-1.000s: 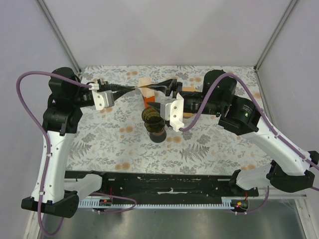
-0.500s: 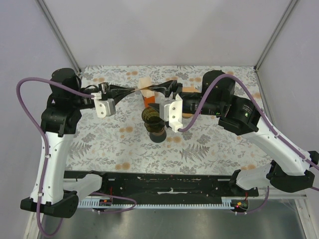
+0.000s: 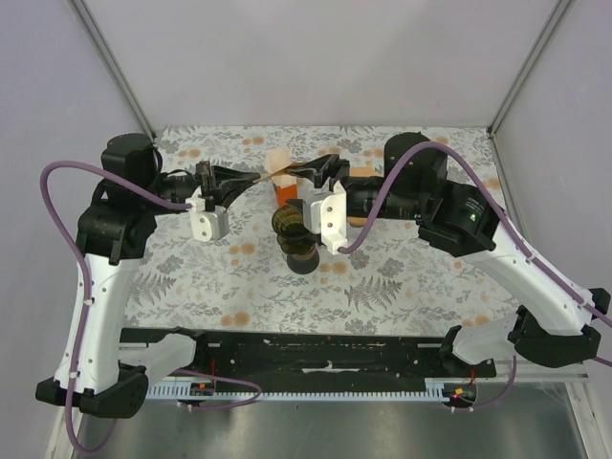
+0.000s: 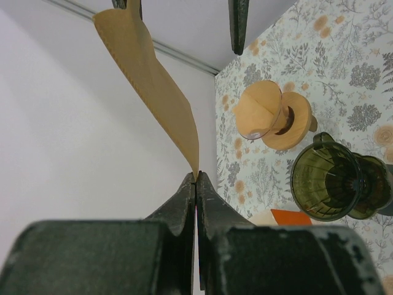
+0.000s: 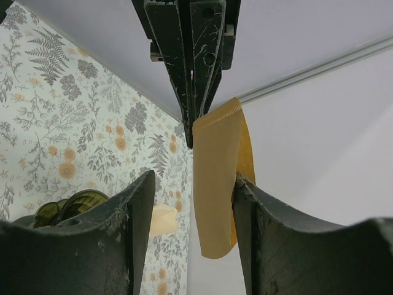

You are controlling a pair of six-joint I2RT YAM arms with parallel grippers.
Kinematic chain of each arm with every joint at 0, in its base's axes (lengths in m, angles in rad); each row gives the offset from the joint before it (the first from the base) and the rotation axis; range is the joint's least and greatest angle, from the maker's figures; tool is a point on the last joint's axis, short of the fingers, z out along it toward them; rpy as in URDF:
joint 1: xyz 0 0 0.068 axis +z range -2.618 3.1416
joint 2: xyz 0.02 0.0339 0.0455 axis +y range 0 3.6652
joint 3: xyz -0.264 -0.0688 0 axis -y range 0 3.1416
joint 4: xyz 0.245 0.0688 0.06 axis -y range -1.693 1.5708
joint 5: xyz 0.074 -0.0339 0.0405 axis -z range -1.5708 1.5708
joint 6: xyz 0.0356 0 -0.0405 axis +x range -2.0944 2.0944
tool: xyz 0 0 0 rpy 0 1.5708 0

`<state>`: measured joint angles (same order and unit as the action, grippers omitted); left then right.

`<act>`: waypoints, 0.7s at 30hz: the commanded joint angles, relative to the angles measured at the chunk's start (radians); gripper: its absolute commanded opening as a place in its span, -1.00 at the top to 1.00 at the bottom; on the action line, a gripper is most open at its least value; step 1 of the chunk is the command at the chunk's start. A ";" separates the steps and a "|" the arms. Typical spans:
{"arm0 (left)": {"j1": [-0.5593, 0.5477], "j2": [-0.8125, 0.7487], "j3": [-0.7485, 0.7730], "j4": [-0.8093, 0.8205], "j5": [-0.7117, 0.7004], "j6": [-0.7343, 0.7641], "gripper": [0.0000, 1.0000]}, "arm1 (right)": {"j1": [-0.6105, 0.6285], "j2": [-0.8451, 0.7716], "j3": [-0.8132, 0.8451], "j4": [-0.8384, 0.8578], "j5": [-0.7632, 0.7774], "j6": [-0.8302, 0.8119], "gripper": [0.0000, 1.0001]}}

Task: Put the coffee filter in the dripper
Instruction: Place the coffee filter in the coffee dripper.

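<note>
**Left tool** (image 4: 195,179): pressed together on one corner of filter (image 4: 156,92). Thin pinch, edge only.

**Right tool** (image 5: 193,181): spread, one finger either side of filter's free end, not closed on it. Contact w/ paper: can't tell.

**Step in hand (est.):** two-tool hand-off or opening of flat filter in mid-air, before lowering into dripper (image 4: 334,184).

**Method, recommended:**
- Close right tool on seam edge only, not across both layers mid-sheet.
- Hold left pinch firm until right pinch is secure.
- Pull apart gently; paper prob. slips or tears easily.
- Carry over dripper mouth, point down, and lower centred.
- Release only once cone seats against wall.
- Avoid nudging dripper rim; looks light, may tip.

**Filter:** tan paper, flat-folded, wedge shape, crimped seam along one edge. Hangs in loose curve between tools, aloft over back part of desk (image 3: 402,277), touching nothing on it. Not yet in dripper.

**Dripper:** dark green, see-through, handle at side, mouth empty. Appears upright on desk, below tools and a little nearer arm bases in top view.

**Also present:**
- Wooden stand (image 4: 270,114) w/ cone of spare filters, just beside dripper.
- Orange item (image 4: 288,216) near dripper, ident. unclear.
</note>
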<state>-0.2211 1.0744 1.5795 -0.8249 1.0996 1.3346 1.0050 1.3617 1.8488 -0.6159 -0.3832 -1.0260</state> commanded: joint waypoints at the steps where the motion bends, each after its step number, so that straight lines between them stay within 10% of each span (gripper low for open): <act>1: -0.014 -0.002 0.036 -0.033 -0.020 0.124 0.96 | -0.002 0.002 0.038 -0.018 0.001 -0.011 -0.18; 21: -0.052 -0.013 0.036 0.020 -0.047 0.086 0.96 | -0.002 0.033 0.078 -0.004 0.000 -0.034 -0.18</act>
<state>-0.2604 1.0752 1.6039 -0.8352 1.0481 1.4124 1.0042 1.3891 1.8820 -0.6590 -0.3901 -1.0496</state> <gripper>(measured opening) 0.026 0.591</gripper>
